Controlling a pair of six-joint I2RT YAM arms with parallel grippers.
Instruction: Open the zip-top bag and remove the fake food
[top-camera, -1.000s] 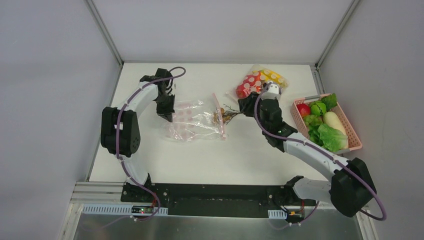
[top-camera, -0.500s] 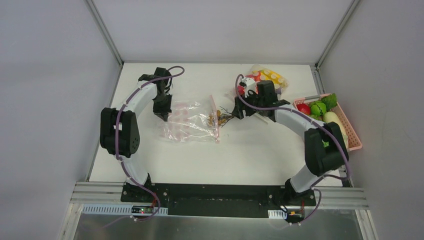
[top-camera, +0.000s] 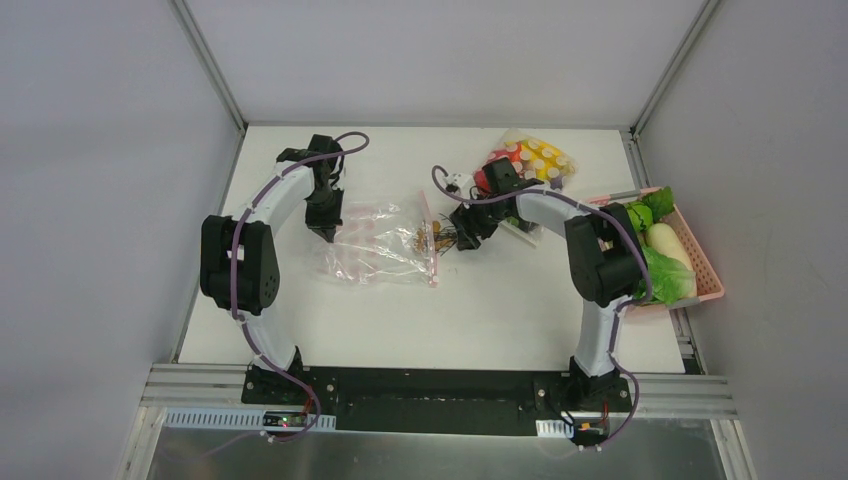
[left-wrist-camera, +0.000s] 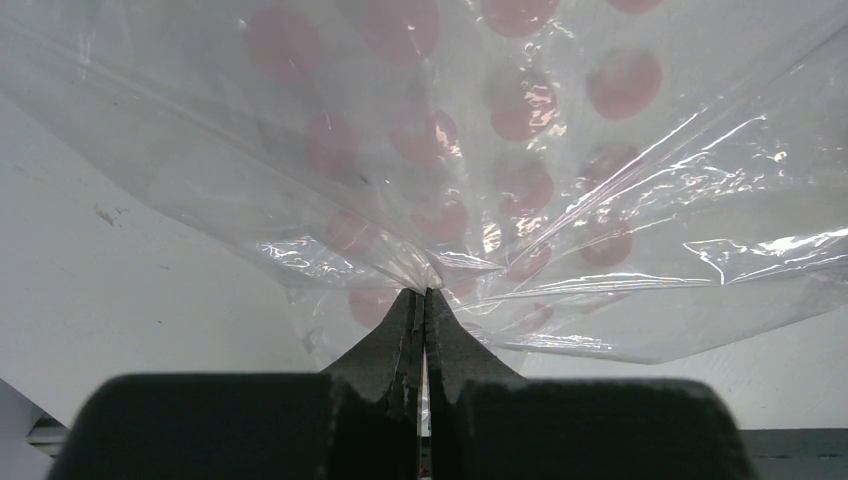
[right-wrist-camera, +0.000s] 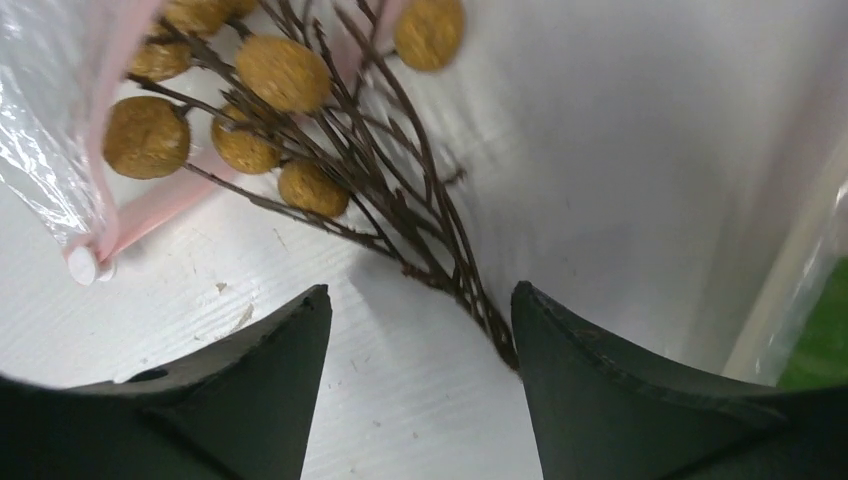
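so the right gripper (right-wrist-camera: 420, 292) has its jaws apart around the stem of the light, snaggy bunch of tan plastic berries on brown twigs (right-wrist-camera: 385, 195), which I'd pinch where the twigs join, berries lying across the mouth of the floppy, slippery clear pink-dotted zip-top bag (left-wrist-camera: 500, 150), left gripper (left-wrist-camera: 422, 300) clamped on its far end.

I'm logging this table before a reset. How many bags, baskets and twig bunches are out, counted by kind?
Bags: 2, the pink-dotted zip-top bag and the white-dotted bag
Baskets: 1, the pink basket
Twig bunches: 1, the twig bunch with brown round fruit
Total: 4
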